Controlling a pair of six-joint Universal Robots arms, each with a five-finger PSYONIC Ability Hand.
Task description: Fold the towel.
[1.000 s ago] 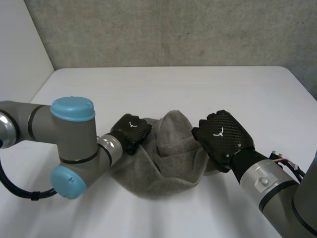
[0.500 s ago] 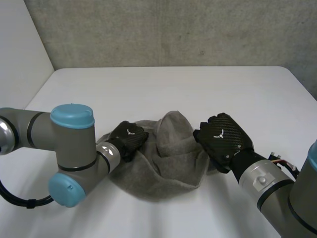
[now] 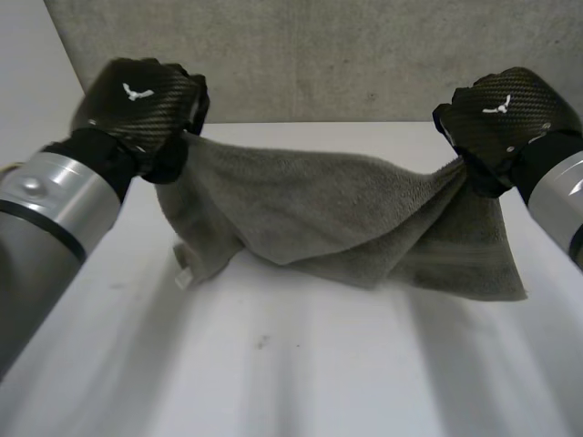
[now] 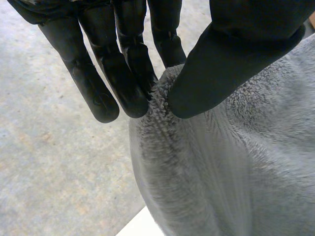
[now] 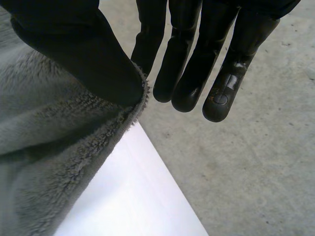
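Observation:
A grey towel (image 3: 337,223) hangs stretched between my two hands, raised above the white table (image 3: 301,364); its lower folds sag to the table top. My left hand (image 3: 146,100) pinches the towel's left top corner (image 4: 162,98) between thumb and fingers. My right hand (image 3: 501,114) pinches the right top corner (image 5: 133,105) the same way, thumb against fingers. A small white label (image 3: 182,278) dangles at the towel's lower left.
A grey concrete wall (image 3: 319,55) stands behind the table's far edge. A pale wall (image 3: 36,91) rises at the left. Bare table top lies in front of the towel.
Both hands have risen from the bunched towel on the table and spread apart, lifting it by two corners so that it now hangs stretched between them.

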